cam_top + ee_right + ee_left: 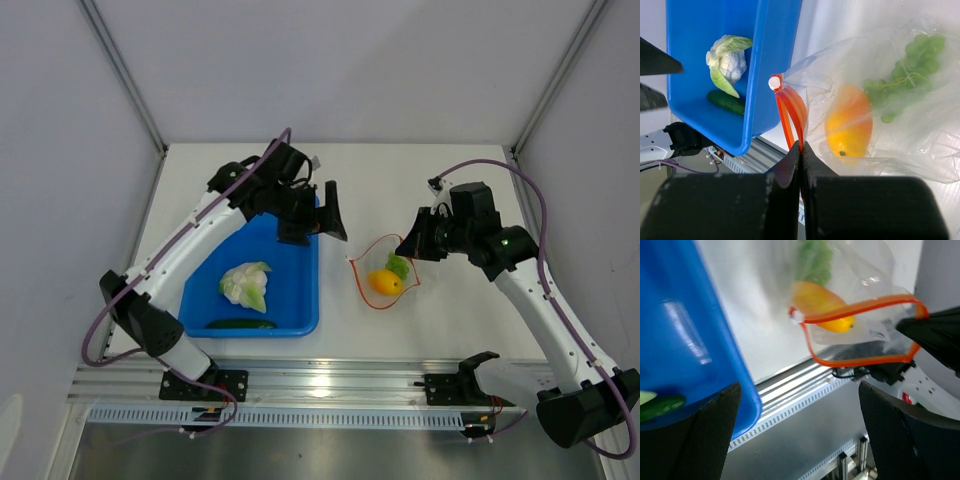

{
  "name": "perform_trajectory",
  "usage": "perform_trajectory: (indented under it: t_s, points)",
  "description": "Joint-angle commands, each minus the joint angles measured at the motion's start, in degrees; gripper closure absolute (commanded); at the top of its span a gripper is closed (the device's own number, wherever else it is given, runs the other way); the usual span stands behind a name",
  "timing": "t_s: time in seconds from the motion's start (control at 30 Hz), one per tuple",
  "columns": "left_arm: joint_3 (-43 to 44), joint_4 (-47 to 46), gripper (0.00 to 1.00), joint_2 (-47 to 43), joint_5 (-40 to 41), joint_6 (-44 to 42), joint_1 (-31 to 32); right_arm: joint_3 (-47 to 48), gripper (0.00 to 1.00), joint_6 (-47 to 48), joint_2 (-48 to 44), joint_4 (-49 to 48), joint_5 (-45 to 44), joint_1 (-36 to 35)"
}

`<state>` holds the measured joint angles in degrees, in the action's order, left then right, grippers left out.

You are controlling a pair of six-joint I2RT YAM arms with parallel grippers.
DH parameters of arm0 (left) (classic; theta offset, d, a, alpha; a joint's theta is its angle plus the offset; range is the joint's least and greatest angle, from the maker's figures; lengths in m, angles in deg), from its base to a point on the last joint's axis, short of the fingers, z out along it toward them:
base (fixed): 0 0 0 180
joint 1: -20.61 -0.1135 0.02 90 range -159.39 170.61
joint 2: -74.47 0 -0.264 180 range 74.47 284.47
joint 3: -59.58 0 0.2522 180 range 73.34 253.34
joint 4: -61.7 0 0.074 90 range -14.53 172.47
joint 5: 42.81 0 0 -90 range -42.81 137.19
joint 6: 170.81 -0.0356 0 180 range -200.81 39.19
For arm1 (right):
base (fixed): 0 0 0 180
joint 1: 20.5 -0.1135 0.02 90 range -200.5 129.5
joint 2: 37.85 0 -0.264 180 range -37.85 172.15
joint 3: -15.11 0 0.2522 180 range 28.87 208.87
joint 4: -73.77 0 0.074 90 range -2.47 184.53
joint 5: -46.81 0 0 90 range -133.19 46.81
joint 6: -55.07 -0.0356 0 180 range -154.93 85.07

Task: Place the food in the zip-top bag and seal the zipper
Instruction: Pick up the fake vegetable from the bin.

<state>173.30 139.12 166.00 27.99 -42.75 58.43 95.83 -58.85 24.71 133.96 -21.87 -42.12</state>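
We had the right gripper [801, 150] pinching the zipper [790, 115]; left gripper [318, 215] spread, empty. The zip-top bag [900, 125] looked limp, slippery: we'd hold its strip.

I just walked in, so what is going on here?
The right pincer is shut on the orange-red zipper strip of the clear plastic bag, whose mouth stands open. An orange-yellow toy fruit and a green grape bunch lie inside it. The white-and-green cauliflower head and the thin dark cucumber are in the blue plastic tray. The left pincer hangs open at that tray's edge, empty.
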Motion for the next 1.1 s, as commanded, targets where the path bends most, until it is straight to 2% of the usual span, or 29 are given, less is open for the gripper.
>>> perform_trajectory:
  t_s: [0.0, 0.17, 0.3, 0.5, 0.6, 0.87, 1.07]
  points:
    - [-2.75, 3.40, 0.00, -4.86, 9.87, 2.01, -2.22, -0.07, 1.00, 0.02, -1.13, -1.00, 0.47, -0.08]
    - [-7.76, 5.86, 0.01, -7.06, 18.22, -0.01, -3.63, -0.16, 1.00, 0.02, -1.13, -1.08, 0.48, -0.08]
    - [-11.19, 9.29, 0.01, -8.03, 30.14, -0.54, -3.55, -0.25, 1.00, 0.02, -1.13, -1.08, 0.39, 0.01]
    - [-22.77, 7.71, 0.00, -11.46, 40.99, 1.48, -3.28, -0.86, 1.00, -0.07, -1.04, -1.35, 0.65, 0.01]
    - [-25.59, 7.53, 0.00, -10.85, 46.78, 3.50, -2.93, -0.95, 1.00, -0.07, -0.95, -1.52, 0.74, -0.08]
    - [-27.80, 4.28, 0.00, -6.19, 50.40, 5.26, -0.82, -1.39, 1.00, 0.01, -0.95, -1.17, 0.56, 0.01]
    - [-27.10, 6.30, 0.01, 2.07, 53.21, 7.20, -0.56, -1.66, 1.00, 0.10, -1.30, -0.82, -0.14, -0.08]
